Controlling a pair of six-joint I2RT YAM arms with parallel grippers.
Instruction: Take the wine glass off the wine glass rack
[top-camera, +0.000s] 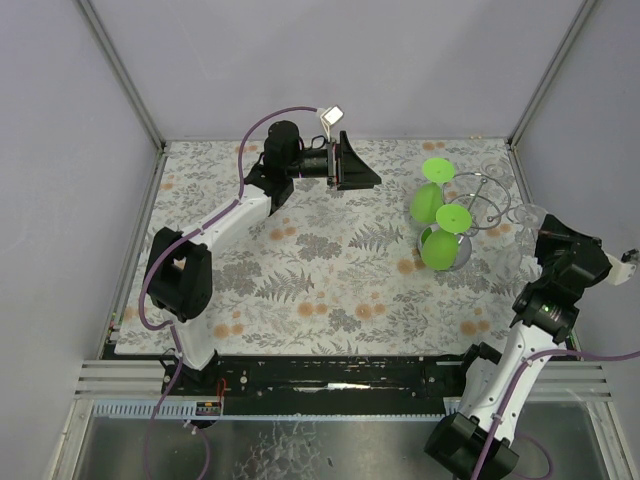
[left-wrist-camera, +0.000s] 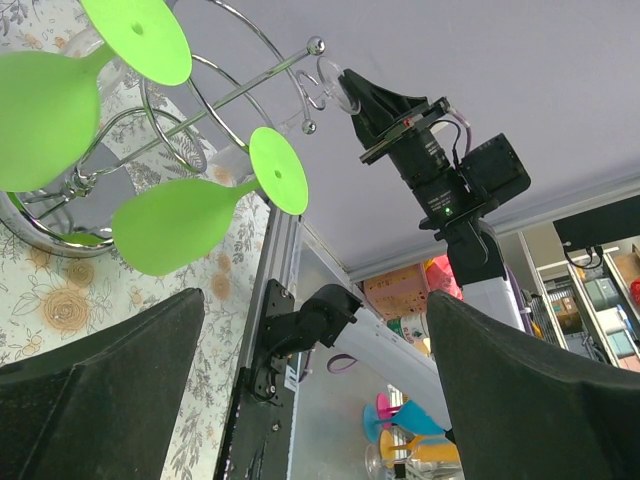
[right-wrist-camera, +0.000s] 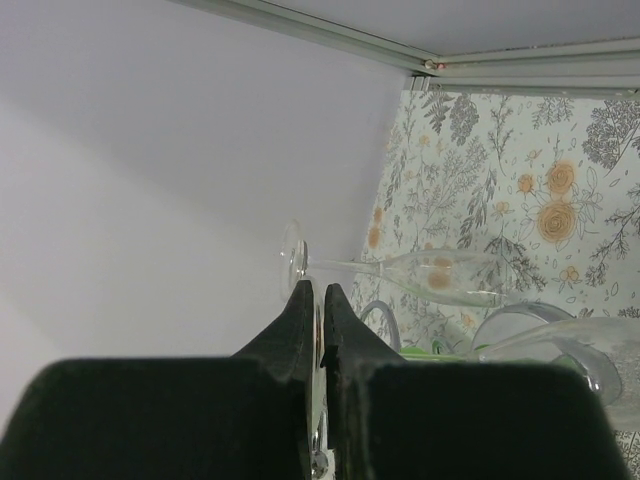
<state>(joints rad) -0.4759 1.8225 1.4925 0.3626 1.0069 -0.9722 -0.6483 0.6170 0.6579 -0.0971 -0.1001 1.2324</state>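
The right gripper (right-wrist-camera: 315, 292) is clenched almost shut, with only a sliver of gap between its fingers. It pinches a clear wine glass. Just past its fingertips is the round foot of that wine glass (right-wrist-camera: 440, 275), which is on the wine glass rack (top-camera: 482, 195). Two green wine glasses (top-camera: 440, 248) hang on the side of the rack away from that gripper. The left gripper (top-camera: 360, 162) is released, fingers spread wide. It faces the rack from well apart, above the flower-patterned desk (top-camera: 300, 290).
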